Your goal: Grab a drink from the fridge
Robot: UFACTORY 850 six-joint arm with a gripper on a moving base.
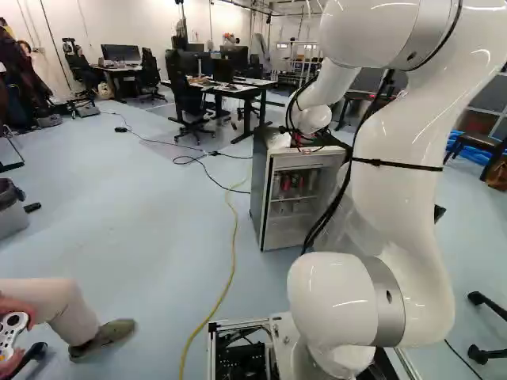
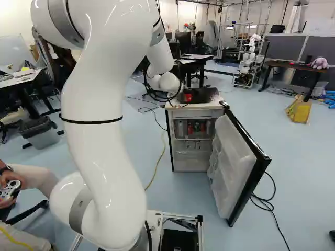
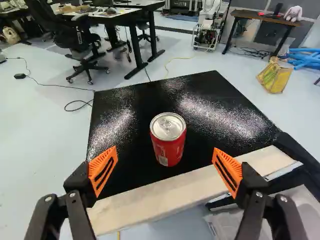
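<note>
**Red can stands upright on the fridge top, ahead of a released end effector**

Nearest, the white arm [image 2: 104,141] rises from its base joint and reaches forward to the fridge. The fridge door [image 2: 230,162] hangs wide open at the right base view's right of the cabinet, and chilled cans [image 2: 197,127] stand on a shelf inside the fridge [image 1: 257,190].

The end effector [image 3: 165,151] is parted, its orange pads well apart over the pale front edge [image 3: 160,202], with nothing gripped. Just ahead, lined up with the gap, the red drink can [image 3: 168,145] rests on the black fridge top [image 3: 200,90], touched by neither pad.

The step in hand is probably at the can itself: either a set-down just completed or a pick-up about to start; these views do not settle which. If it is delivered, the next move calls for a straight retreat, pads kept wide so neither clips the can. If it is wanted, advance level, centre, then close gently.

Beyond are a black office chair [image 3: 80,32] and another robot [image 3: 207,27].
</note>
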